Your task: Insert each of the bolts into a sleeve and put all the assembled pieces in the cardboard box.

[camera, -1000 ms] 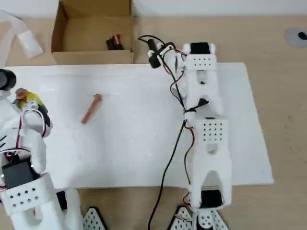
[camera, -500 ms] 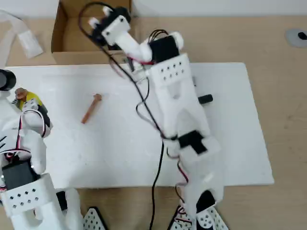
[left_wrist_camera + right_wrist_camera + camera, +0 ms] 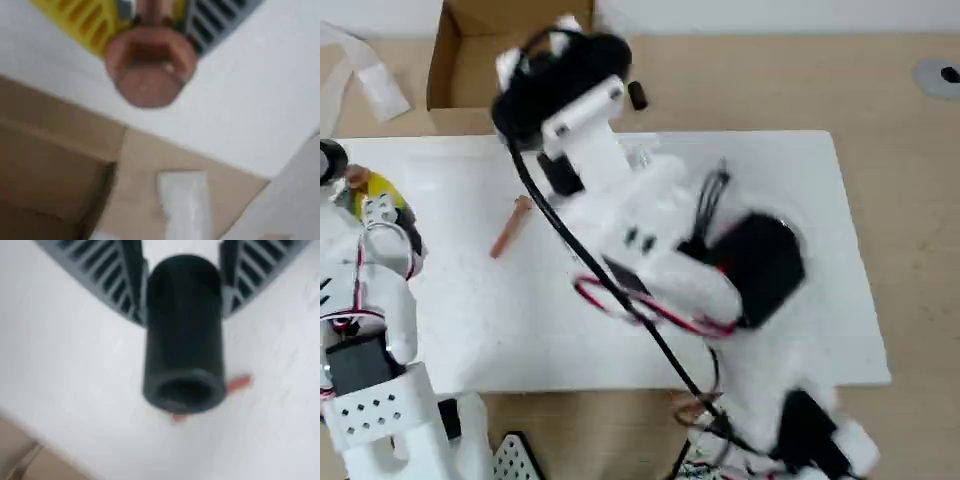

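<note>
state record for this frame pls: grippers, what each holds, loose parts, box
left gripper: shut on a bolt, over the mat's left end
right gripper: shut on a black sleeve, above the mat
loose bolt: lying flat on the white mat, ungripped
cardboard box: on the table beyond the mat's far edge, inside partly hidden by an arm

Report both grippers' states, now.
Left gripper: shut on a bolt.
Right gripper: shut on a sleeve.
</note>
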You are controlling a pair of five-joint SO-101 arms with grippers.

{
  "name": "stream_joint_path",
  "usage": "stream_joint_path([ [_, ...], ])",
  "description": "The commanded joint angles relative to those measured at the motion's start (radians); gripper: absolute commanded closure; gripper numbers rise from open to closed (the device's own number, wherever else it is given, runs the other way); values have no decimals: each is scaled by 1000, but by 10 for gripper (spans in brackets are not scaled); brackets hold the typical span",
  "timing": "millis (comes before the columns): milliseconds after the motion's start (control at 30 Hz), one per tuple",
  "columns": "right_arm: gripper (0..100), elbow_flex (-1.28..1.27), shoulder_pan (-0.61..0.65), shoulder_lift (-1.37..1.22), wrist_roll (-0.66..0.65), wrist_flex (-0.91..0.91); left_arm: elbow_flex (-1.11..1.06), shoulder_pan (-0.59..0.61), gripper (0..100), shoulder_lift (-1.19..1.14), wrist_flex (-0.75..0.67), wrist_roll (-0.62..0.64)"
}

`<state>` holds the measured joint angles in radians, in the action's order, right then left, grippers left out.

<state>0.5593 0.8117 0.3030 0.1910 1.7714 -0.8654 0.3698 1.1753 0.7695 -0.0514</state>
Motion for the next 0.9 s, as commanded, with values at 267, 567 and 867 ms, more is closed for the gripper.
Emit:
stream_joint_path([
  [267, 989, -789, 21, 473, 52, -402, 195, -328, 994, 22, -34, 8],
  [567, 989, -1584, 19, 993, 46, -1005, 269, -413, 994, 24, -26, 8],
  [867, 989, -1994, 19, 1221, -101, -1349, 269, -442, 994, 68, -26, 55],
])
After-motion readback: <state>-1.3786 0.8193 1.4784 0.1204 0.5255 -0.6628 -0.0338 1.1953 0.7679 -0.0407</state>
